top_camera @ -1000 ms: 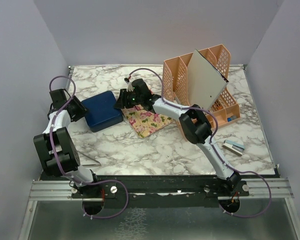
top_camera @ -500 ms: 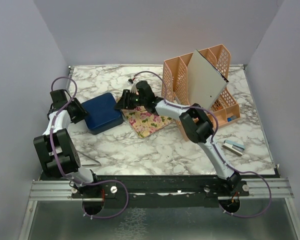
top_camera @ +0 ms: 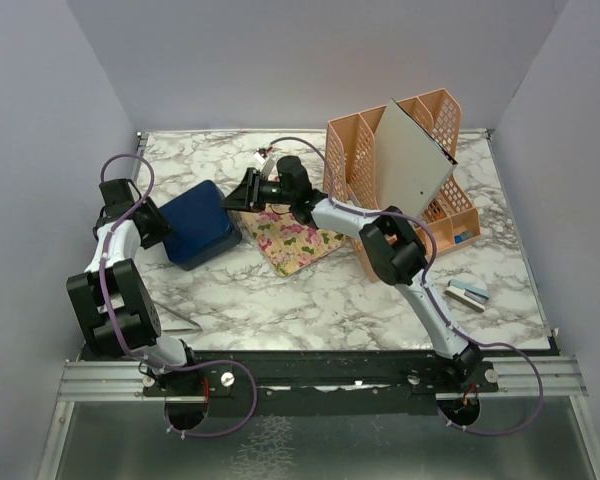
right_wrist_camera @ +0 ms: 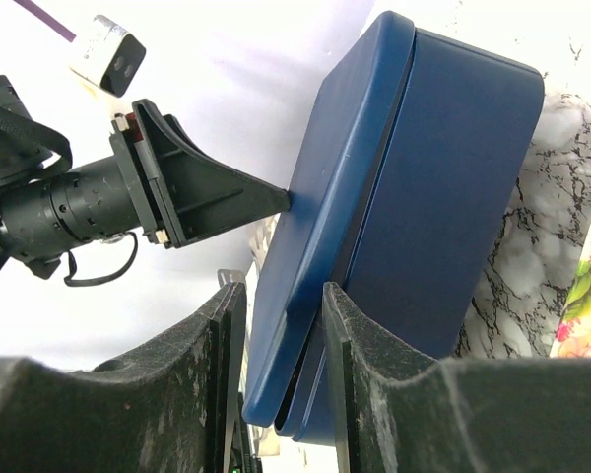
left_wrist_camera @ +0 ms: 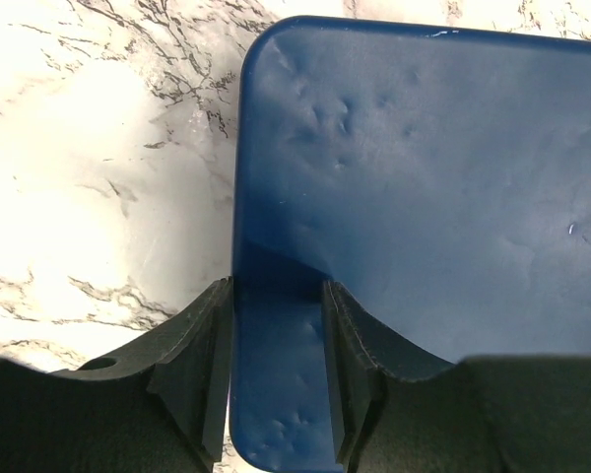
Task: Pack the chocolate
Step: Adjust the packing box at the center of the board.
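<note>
No chocolate pieces show in any view. A dark blue square box (top_camera: 200, 228) sits tilted at the left middle of the marble table, held from both sides. My left gripper (top_camera: 164, 225) is shut on its left edge; in the left wrist view the box (left_wrist_camera: 424, 187) fills the right part of the frame and its rim runs between my left gripper's (left_wrist_camera: 276, 288) fingers. My right gripper (top_camera: 242, 194) is shut on the lid's edge at the box's right corner. In the right wrist view the lid (right_wrist_camera: 340, 168) stands slightly apart from the base (right_wrist_camera: 463, 168), between my right gripper's (right_wrist_camera: 281, 291) fingers.
A floral cloth (top_camera: 296, 243) lies right of the box under the right arm. A peach desk organiser (top_camera: 442, 205) with a grey board (top_camera: 412, 160) stands at the back right. A small blue-white item (top_camera: 468, 293) lies at the right. A thin metal item (top_camera: 185, 325) lies front left.
The right gripper has moved back and slightly left, raising the box's right side. The box has tilted and shifted a little to the left. The left gripper stays on it.
</note>
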